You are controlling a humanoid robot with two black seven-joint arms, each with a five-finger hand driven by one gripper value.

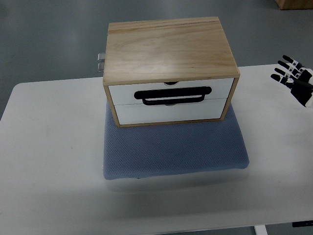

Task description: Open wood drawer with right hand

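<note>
The pale wooden two-drawer box (171, 73), both white fronts closed, sat on a blue-grey pad (173, 147) at the white worktop's (49, 147) twelve o'clock, presumably against sliding, while the right hand (293, 78) hovered at three o'clock, fingers spread, empty.

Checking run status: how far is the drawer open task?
Nothing is done yet: both white drawer fronts sit flush in the wood drawer box on the blue mat. The right hand is at the right edge of the table, fingers spread, apart from the box and holding nothing. Left to do: reach the black handle, grip it and pull.
</note>
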